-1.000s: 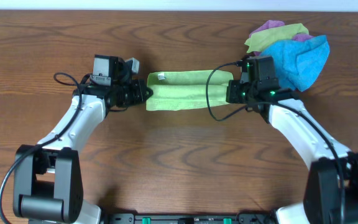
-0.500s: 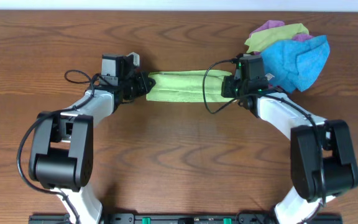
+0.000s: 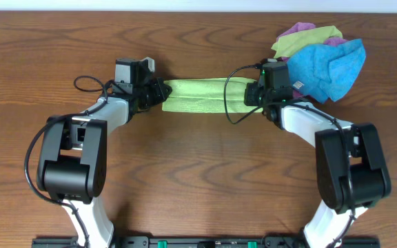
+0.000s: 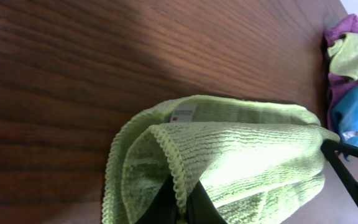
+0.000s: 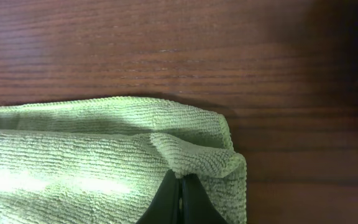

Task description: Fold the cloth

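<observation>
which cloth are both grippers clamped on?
The long light-green cloth, stretched between left gripper and right gripper. The blue cloth, purple cloth and lime cloth sit heaped, ungripped.

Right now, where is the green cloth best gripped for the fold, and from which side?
Its two short ends, each from the outer side. The green cloth is a long folded strip, so a pinch at an end catches both layers. The left end effector and right end effector hold it there.

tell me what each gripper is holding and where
Both hold the green cloth: the left gripper pinches its left end, the right gripper its right end.
</observation>
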